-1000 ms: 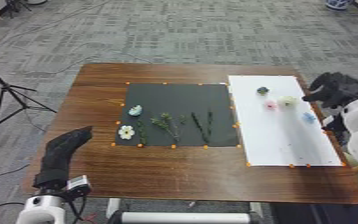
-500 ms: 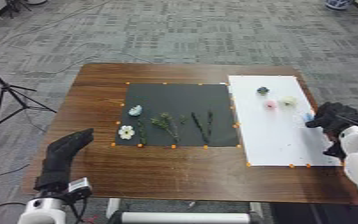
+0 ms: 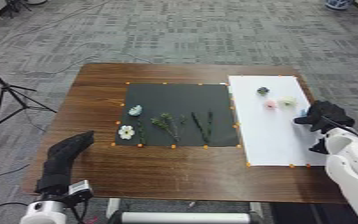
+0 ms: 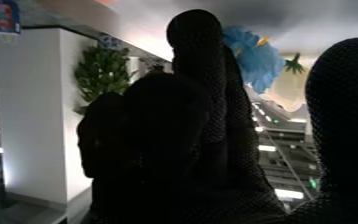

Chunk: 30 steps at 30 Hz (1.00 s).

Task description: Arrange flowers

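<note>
Over the white sheet (image 3: 282, 145), the right robot hand (image 3: 322, 116) is poised by the blue flower (image 4: 251, 60)

Head view first, and we have the right robot hand low at the sheet's right side, back of the glove uppermost, with the blue flower just beside its fingers. Coming in from the side looks like the sensible line, leaving the pink flower (image 3: 270, 104), cream flower (image 3: 287, 101) and small dark flower (image 3: 262, 91) undisturbed. They sit spaced apart, presumably so each can be taken singly. Over on the dark sheet (image 3: 158, 92) lie the white flower (image 3: 127, 132), pale blue flower (image 3: 135, 110), leafy sprig (image 3: 165, 123) and thin dark stems (image 3: 202, 127): greenery below, blooms near the left, perhaps the start of the arrangement. Orange tabs (image 3: 174, 146) dot the edges, likely keeping both sheets put on the worktop (image 3: 184, 175). And the left robot hand (image 3: 62, 155)? Off to the left side, fingers straight and together, seemingly parked to leave room.

Now the right wrist view: thumb well away from the fingers, no pinch to be seen, the blue flower close against the fingers, the cream flower beyond. That gap looks meant for the bloom; closing too hard could crush those soft petals.
</note>
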Tool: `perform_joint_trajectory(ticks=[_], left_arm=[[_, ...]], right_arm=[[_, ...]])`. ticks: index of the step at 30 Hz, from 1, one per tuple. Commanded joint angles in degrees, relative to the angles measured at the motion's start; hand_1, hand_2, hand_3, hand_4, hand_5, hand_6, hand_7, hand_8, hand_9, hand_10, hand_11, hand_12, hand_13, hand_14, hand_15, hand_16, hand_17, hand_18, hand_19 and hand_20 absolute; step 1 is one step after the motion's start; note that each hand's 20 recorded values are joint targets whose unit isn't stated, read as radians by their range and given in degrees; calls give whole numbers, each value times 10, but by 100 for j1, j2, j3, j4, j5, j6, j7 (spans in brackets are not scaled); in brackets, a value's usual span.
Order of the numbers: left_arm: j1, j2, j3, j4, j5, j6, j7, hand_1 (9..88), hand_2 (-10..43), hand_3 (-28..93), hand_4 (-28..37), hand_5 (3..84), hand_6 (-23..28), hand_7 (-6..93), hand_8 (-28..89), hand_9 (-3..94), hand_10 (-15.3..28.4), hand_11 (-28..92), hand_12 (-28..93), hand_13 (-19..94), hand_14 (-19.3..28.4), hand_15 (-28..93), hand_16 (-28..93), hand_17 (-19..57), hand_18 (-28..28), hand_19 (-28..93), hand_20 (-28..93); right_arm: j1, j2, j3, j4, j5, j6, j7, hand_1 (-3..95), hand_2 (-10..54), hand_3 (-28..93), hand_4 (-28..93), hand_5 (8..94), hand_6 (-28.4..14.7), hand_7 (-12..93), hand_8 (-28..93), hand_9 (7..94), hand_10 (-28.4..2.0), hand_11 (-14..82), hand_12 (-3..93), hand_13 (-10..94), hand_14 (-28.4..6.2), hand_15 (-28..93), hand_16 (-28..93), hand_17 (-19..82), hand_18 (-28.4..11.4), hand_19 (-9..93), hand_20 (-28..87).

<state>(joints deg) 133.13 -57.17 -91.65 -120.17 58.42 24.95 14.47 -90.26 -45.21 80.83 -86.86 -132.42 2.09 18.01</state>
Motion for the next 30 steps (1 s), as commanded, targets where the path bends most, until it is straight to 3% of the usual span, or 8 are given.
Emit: perform_joint_trajectory(ticks=[1, 5, 10, 15, 25, 29, 30], left_arm=[[27, -88, 0, -48, 14, -107, -59, 264, -13, 683, -281, 544, -22, 172, -108, 501, 140, 189, 95, 381, 153, 150, -16, 45, 114, 111, 147], [44, -68, -50, -62, -5, -78, -42, 263, -12, 684, -281, 542, -23, 173, -107, 501, 140, 189, 95, 381, 153, 150, -16, 44, 115, 112, 147], [69, -59, -100, -78, -19, -72, -59, 263, -12, 685, -281, 543, -22, 172, -107, 501, 140, 190, 95, 381, 153, 150, -15, 44, 115, 111, 147], [73, -20, -144, -89, -27, -63, -61, 264, -11, 684, -280, 543, -22, 172, -107, 500, 140, 189, 95, 381, 153, 150, -16, 44, 115, 110, 146], [52, 37, -188, -80, -20, -81, -81, 264, -9, 684, -279, 543, -21, 170, -107, 501, 140, 189, 95, 381, 153, 150, -16, 44, 115, 111, 147], [33, 19, -166, -79, 1, -101, -78, 264, -9, 684, -278, 543, -20, 170, -107, 500, 140, 189, 95, 381, 153, 150, -16, 44, 115, 111, 146], [0, 31, -154, -64, -4, -115, -80, 264, -9, 684, -279, 543, -20, 170, -107, 500, 140, 189, 95, 381, 153, 150, -16, 44, 116, 111, 147]], right_arm=[[667, -291, -638, 342, -174, -218, 98, 390, -95, 624, -171, 719, -26, 214, -67, 884, -114, 269, 242, 912, -43, 534, 350, 630, -134, 932, 492], [526, -163, -503, 142, -224, -652, 8, 491, -82, 568, -154, 740, -23, 199, 139, 895, -105, 282, 250, 922, -41, 525, 363, 634, -133, 932, 494], [437, 198, -274, -355, -73, -962, 43, 556, -46, 551, -138, 769, -16, 209, 166, 908, -102, 288, 253, 929, -39, 522, 364, 638, -132, 932, 494], [455, 683, -8, -963, 9, -1339, 28, 561, -43, 555, -134, 776, -14, 211, 168, 913, -100, 285, 252, 932, -36, 518, 367, 638, -130, 932, 494], [614, 943, 100, -1787, 167, -1094, -155, 557, -47, 571, -137, 779, -12, 208, 173, 916, -98, 279, 253, 931, -32, 513, 374, 637, -128, 932, 496], [648, 877, -34, -1639, 456, -1242, -94, 471, -78, 595, -120, 782, -15, 202, 162, 914, -99, 269, 250, 929, -32, 510, 378, 635, -128, 932, 499], [612, 868, -30, -1614, 489, -1309, -28, 384, -89, 624, -114, 770, -22, 198, 21, 902, -105, 256, 245, 924, -37, 506, 377, 631, -129, 932, 501]])
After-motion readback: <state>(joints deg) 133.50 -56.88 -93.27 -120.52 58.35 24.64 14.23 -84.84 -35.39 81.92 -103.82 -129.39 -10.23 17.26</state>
